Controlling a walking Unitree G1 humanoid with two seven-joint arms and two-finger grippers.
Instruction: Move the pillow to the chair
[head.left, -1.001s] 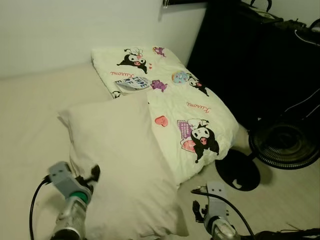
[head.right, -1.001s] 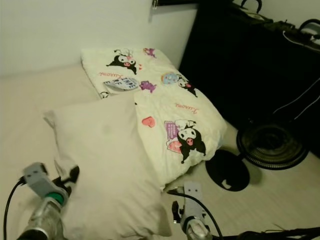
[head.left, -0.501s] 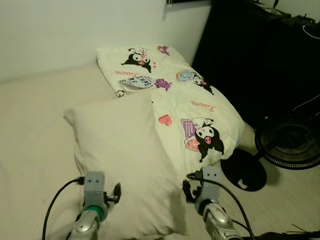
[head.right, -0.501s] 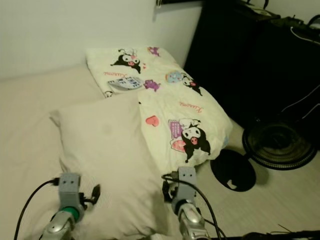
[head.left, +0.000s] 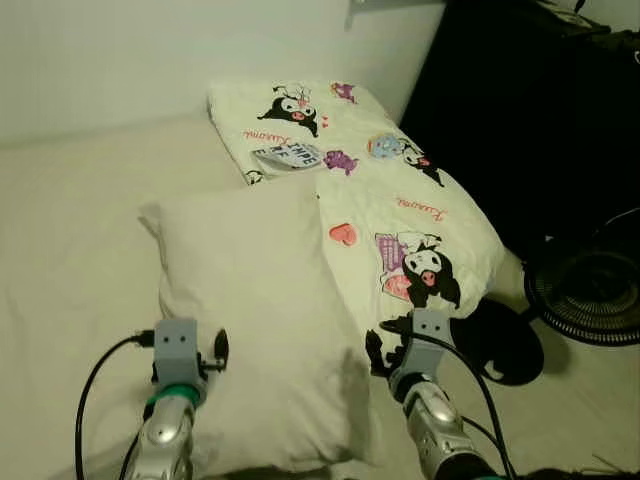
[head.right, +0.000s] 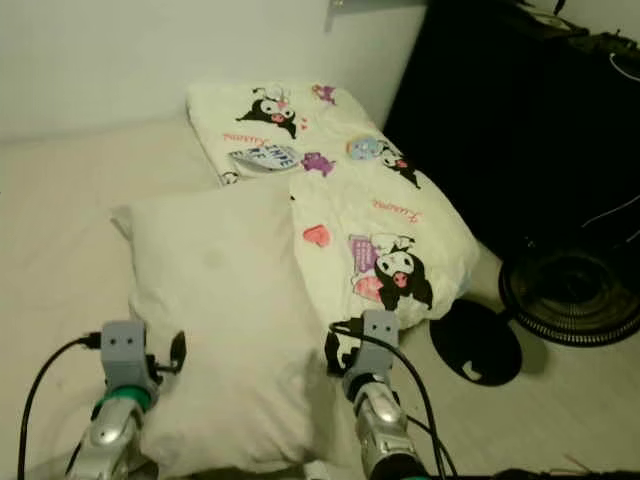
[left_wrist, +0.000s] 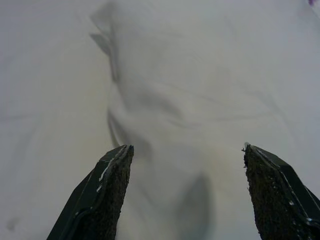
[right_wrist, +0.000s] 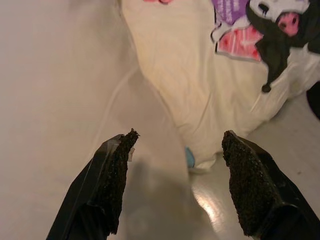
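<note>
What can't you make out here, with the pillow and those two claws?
- Near edge of the pillow: left eye view, cut off by the frame's bottom and the arms.
- Left gripper and right gripper: whether they touch the pillow; finger bases cropped in wrist views.
- Fan: cropped at right edge.
- Dark furniture: too dark.

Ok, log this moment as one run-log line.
stage: reaching | pillow: flat on bed, not held | left gripper: open over its left edge | right gripper: open at its right edge, beside quilt

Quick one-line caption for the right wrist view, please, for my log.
Right gripper open above the near right edge of the plain pillow, cartoon-print quilt just beyond.
</note>
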